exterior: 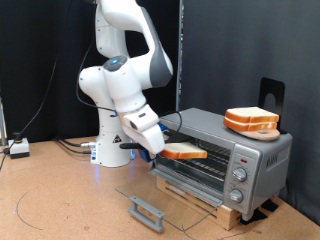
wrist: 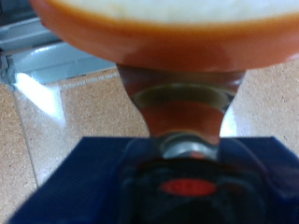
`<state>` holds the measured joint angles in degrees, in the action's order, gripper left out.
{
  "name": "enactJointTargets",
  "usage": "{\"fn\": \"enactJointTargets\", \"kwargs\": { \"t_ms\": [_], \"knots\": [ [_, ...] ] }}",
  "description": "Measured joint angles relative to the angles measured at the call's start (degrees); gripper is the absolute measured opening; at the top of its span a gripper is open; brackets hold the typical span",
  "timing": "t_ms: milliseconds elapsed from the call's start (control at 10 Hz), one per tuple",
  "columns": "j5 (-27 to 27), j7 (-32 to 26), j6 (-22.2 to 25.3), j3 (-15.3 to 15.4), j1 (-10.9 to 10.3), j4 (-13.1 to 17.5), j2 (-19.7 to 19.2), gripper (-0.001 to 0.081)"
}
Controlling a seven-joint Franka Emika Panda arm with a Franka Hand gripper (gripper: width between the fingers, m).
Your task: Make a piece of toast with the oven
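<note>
The silver-grey oven (exterior: 214, 133) stands at the exterior view's right with its glass door (exterior: 165, 195) folded down flat and its bar handle (exterior: 148, 212) towards the view's bottom. My gripper (exterior: 160, 145) is shut on the handle of a spatula with a toast slice (exterior: 186, 152) on its blade, held flat at the oven's open mouth, just above the wire rack (exterior: 195, 170). In the wrist view the slice's orange-brown crust (wrist: 159, 33) fills the top, very close to the camera; my fingers do not show clearly there. Two more slices (exterior: 252, 121) are stacked on the oven's roof.
Round knobs (exterior: 240, 176) run down the oven's panel. The oven sits on a wooden board (exterior: 236, 212) on the cork-coloured table (exterior: 60, 200). Cables and a small box (exterior: 18, 148) lie at the exterior view's left. A dark blue shape (wrist: 65, 187) fills the wrist view's lower part.
</note>
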<state>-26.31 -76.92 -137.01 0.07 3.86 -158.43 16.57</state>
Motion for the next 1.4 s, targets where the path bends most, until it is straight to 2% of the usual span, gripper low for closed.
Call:
{"fn": "enactJointTargets", "kwargs": {
  "t_ms": [200,400,600,800,1100,1400],
  "knots": [
    [3.58,3.67,-3.71,4.34,-0.18,-2.07,1.40,0.0396],
    [8.82,6.30,-10.04,8.01,0.06,-4.09,1.68,0.0396],
    [12.90,5.45,-14.85,8.98,0.94,-5.17,1.79,0.0396],
    [13.40,1.30,-14.50,7.37,1.69,-4.91,2.29,0.0396],
    [13.37,-4.92,-8.53,2.36,3.14,-3.23,3.63,0.0396],
    [13.68,-5.68,-6.61,0.85,5.10,-2.05,3.72,0.0396]
  ]
}}
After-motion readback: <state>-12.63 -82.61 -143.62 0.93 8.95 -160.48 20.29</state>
